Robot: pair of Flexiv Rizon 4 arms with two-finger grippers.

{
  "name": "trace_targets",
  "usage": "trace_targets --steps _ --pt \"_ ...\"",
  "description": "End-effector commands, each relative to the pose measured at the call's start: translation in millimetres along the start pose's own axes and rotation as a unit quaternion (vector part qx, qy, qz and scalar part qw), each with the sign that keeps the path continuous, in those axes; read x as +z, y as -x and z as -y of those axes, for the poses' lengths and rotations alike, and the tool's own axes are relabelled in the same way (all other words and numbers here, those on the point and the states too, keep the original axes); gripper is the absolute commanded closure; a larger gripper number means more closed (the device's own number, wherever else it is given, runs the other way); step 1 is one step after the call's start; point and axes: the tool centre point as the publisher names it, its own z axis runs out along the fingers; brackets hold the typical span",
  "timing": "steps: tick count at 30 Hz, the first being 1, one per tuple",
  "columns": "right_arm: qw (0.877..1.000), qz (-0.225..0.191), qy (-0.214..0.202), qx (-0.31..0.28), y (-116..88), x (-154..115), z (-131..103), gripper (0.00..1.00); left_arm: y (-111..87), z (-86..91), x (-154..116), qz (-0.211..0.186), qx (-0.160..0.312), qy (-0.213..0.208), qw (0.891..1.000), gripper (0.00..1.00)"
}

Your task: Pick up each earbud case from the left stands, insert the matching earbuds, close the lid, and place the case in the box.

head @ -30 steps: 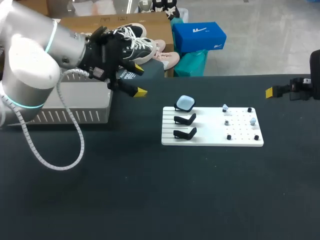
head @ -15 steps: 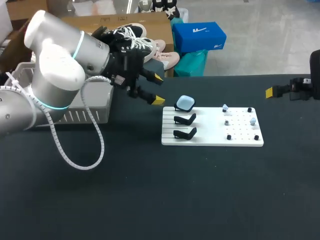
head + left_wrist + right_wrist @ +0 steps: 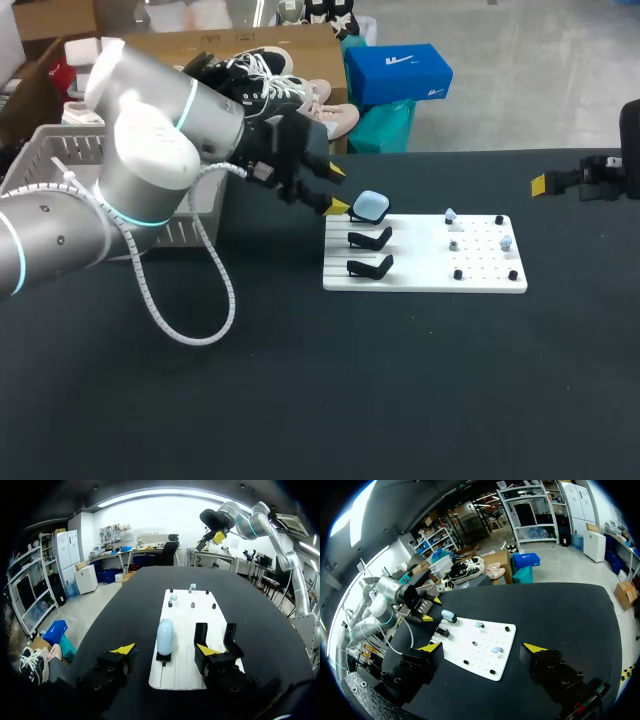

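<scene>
**Open left end effector at the case: knock-off and snag risks**

Risks first, all our judgement. The left arm's cable (image 3: 185,325) hangs low over the counter (image 3: 300,400) and could drag or catch there. Our left end effector (image 3: 339,190) hovers just beside the earbud case (image 3: 371,206), fingers spread wide, gripping nothing. In the left wrist view the case sits ahead, between the yellow tips, touched by neither.

The case is rounded and smooth-looking. It is perched on the farthest of three black stands (image 3: 372,238) at the left of the white board (image 3: 420,282). If one finger meets it before the other, we expect it to tip off its stand or skid across the board. A grip too near an edge could squirt it out. One finger lines up close to the neighbouring empty stand, so a low approach could snag there and shove the board. Further right, small earbuds (image 3: 450,215) sit on the board, and a jolt could shake them loose.

Containers. Far left, the box (image 3: 50,150) is a pale slatted crate at the back of the counter. Our left arm covers most of it, so we cannot tell what it holds. The case's lid looks shut and its inside is not visible. The two nearer stands are empty. On the right half of the board we count two pale earbuds among black pegs (image 3: 458,274). Far right, our right end effector (image 3: 483,649) hangs at the counter's right edge, fingers wide, empty.
</scene>
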Motion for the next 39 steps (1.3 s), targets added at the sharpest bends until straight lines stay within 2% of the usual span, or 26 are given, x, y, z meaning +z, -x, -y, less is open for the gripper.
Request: trace_targets --steps 1,5,8,10,13,18,23,39 --pt "1.000 0.000 0.000 0.000 0 0 0 0.00 -2.4 -7.9 8 -0.003 0.003 -0.024 1.000 0.32" --pt "1.000 0.000 0.000 0.000 0 0 0 0.00 -3.0 -7.5 12 -0.002 0.003 -0.026 1.000 0.22" --pt "1.000 0.000 0.000 0.000 0 0 0 0.00 -3.2 -7.6 16 -0.001 0.004 -0.027 1.000 0.22" --pt "1.000 0.000 0.000 0.000 0 0 0 0.00 -2.8 -7.7 18 0.000 0.004 -0.028 1.000 0.31" --pt "1.000 0.000 0.000 0.000 0 0 0 0.00 -3.2 -6.5 21 0.001 0.004 -0.028 1.000 0.31" --pt "1.000 0.000 0.000 0.000 0 0 0 0.00 -6.9 0.2 27 -0.002 0.009 -0.027 1.000 0.43" --pt "1.000 0.000 0.000 0.000 0 0 0 0.00 -6.2 3.0 32 0.000 0.010 -0.020 1.000 0.40" --pt "1.000 0.000 0.000 0.000 0 0 0 0.00 -4.1 -3.1 43 0.012 0.000 0.001 1.000 0.49"
